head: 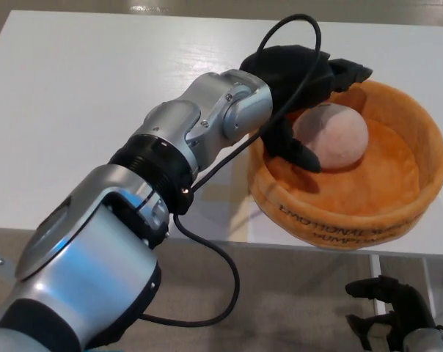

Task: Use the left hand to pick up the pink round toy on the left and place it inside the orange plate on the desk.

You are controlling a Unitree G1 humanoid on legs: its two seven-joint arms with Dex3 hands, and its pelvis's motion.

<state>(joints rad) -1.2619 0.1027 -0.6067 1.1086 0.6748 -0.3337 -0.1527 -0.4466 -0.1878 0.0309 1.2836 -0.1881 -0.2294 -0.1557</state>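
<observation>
Now I have the pink round toy [331, 135] down inside the orange plate [408, 216], sitting on the soft floor toward its ten o'clock side, close to the far-left wall. My left hand [298, 88] is over the plate's rim at about ten o'clock, its fingers [295, 150] curled around the toy's left and top, touching or very nearly so; I cannot tell whether they grip it or have begun to slacken. The step in hand, as I judge it, is the release. To do it well I would spread the fingers fully before moving the arm, then lift straight up and back toward nine o'clock, clearing the rim so the plush wall is not dragged across the white worktop [82, 95]. The lower finger under the toy could roll it on withdrawal. My right hand [390, 319] hangs low at five o'clock, loosely curled, empty.
</observation>
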